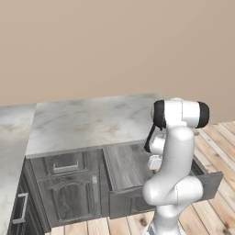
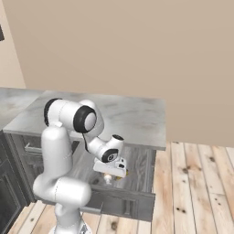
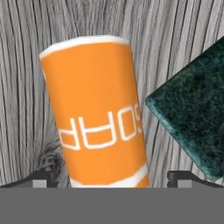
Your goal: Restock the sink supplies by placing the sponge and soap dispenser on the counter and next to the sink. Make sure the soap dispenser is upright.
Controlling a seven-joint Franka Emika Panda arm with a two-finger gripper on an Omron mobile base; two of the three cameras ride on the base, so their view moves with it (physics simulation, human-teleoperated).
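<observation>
Nothing restocked yet, judging by the scene: soap dispenser [image 3: 98, 113] and sponge [image 3: 192, 118] both lie on the floor of the open drawer [image 1: 209, 181], and the counter [image 1: 87, 121] above the drawer is bare. Gripper [image 2: 109, 177] is down inside the drawer, jaws spread wide and holding nothing, one fingertip each side of the orange dispenser body. Sponge sits just beside the dispenser, green face up, corner pointing at it, apart but close. Likely tight on that side; drawer walls and front edge limit the lift-out path. Both picks and both placements remain.
</observation>
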